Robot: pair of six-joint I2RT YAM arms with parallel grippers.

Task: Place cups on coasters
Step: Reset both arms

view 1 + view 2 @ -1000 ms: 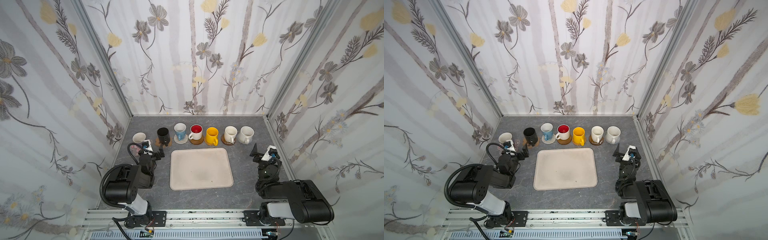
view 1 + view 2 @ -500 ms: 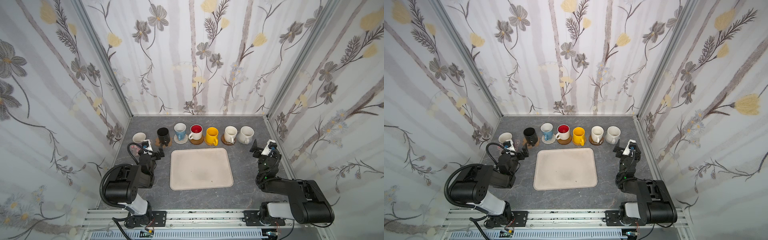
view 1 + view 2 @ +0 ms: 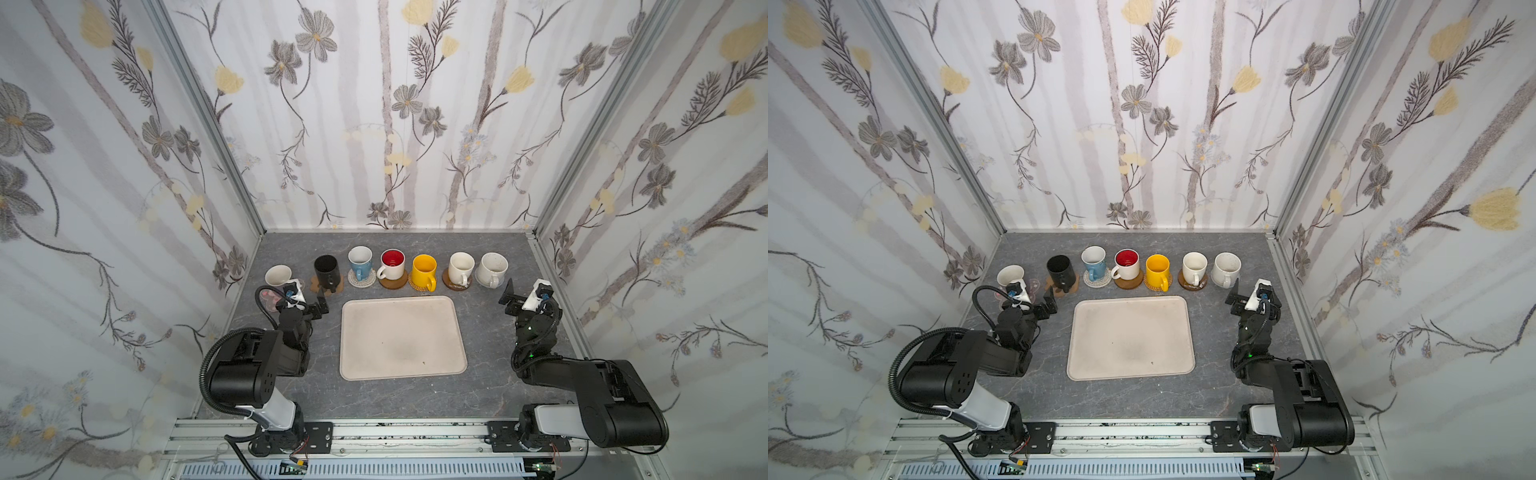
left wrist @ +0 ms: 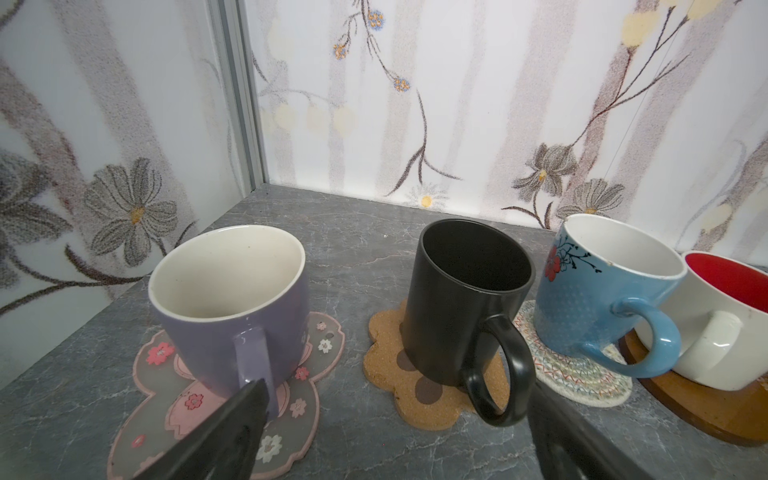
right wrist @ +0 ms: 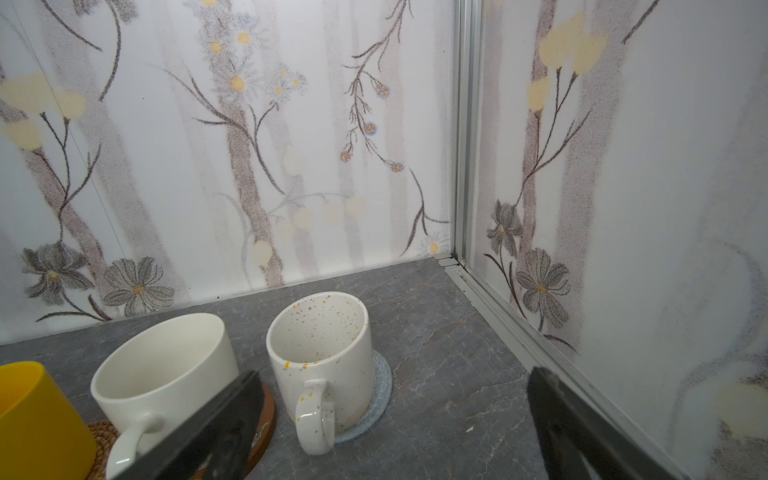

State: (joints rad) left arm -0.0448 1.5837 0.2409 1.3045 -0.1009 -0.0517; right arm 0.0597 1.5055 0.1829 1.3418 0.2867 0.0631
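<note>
Cups (image 3: pixel 391 264) lined up on coasters (image 3: pixel 392 284) across the upper middle of both top views, behind the beige tray (image 3: pixel 401 332)
Only the right gripper (image 3: pixel 528 294) has shifted this past second: it crept slightly up the frame toward the speckled cream mug (image 5: pixel 322 353) on its grey knitted coaster (image 5: pixel 382 384), then stopped. The left gripper (image 3: pixel 305 297) has held its place, low before the lavender mug (image 4: pixel 228 307) on the pink blossom mat (image 4: pixel 149 399). Both point at the row from low down, jaws spread wide and empty. Every mug seems seated, though the rightmost coaster barely shows from above, so the task looks finished
</note>
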